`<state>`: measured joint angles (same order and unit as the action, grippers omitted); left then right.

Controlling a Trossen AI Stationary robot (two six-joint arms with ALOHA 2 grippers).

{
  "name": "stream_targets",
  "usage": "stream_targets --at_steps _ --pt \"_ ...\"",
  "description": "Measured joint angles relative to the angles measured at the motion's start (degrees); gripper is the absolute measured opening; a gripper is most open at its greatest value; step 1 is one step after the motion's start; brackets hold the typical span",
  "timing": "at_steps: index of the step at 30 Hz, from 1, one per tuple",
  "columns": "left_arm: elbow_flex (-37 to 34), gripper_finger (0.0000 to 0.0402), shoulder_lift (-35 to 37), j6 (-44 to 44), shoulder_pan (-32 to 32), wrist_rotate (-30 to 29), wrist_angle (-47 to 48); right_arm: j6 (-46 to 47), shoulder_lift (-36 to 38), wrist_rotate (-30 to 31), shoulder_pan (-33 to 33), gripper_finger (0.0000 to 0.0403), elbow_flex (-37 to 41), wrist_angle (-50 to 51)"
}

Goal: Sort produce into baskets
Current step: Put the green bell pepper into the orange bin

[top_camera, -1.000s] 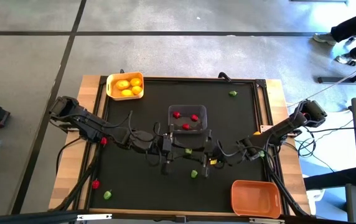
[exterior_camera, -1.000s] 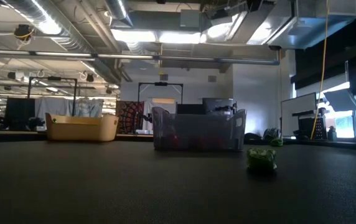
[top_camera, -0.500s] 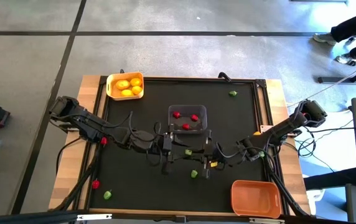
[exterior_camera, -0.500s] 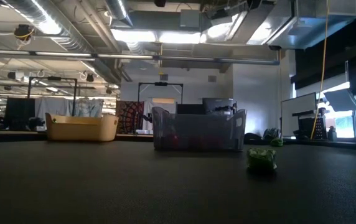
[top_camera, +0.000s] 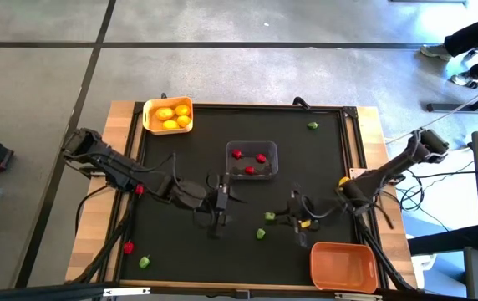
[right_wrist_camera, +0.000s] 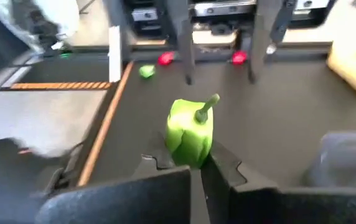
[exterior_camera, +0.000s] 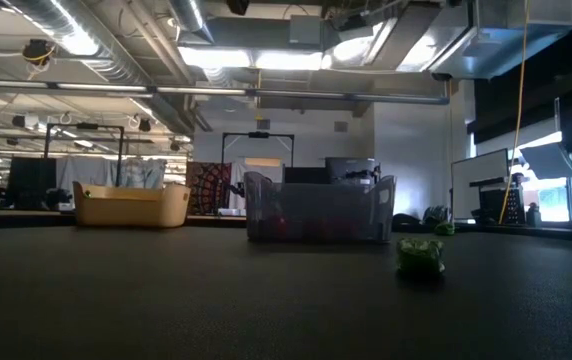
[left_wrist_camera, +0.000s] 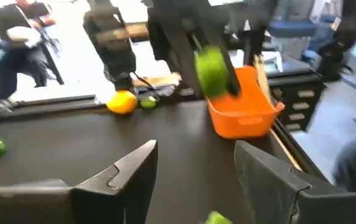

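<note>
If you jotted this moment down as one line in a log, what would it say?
right claw: shut on green pepper, above mat | left claw: open, empty | orange basket: empty | clear basket: red pieces

A green pepper (right_wrist_camera: pixel 190 132) is pinched stem-up in the right gripper (right_wrist_camera: pixel 193 163), near the orange basket (top_camera: pixel 343 265) at the tabletop's front right corner.

One camera looks straight down on my whole table (top_camera: pixel 180 134). Another sits at tabletop height, facing across the clear basket (exterior_camera: pixel 318 208) into the room. My wrist cameras look close past my fingers; both seem to share the mat.
</note>
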<state>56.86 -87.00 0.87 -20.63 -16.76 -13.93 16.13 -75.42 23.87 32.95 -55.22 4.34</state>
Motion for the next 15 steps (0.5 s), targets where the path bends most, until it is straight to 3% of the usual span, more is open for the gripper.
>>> stream_targets --at_steps 10,15 --pt "0.0 0.0206 0.02 2.47 0.96 -0.21 3.55 27.97 2.25 -12.91 8.75 0.0008 0.0 13.69" --pt "0.0 0.0205 0.04 2.29 1.25 -0.23 3.92 42.71 2.23 -14.5 14.78 0.0009 0.0 16.73"
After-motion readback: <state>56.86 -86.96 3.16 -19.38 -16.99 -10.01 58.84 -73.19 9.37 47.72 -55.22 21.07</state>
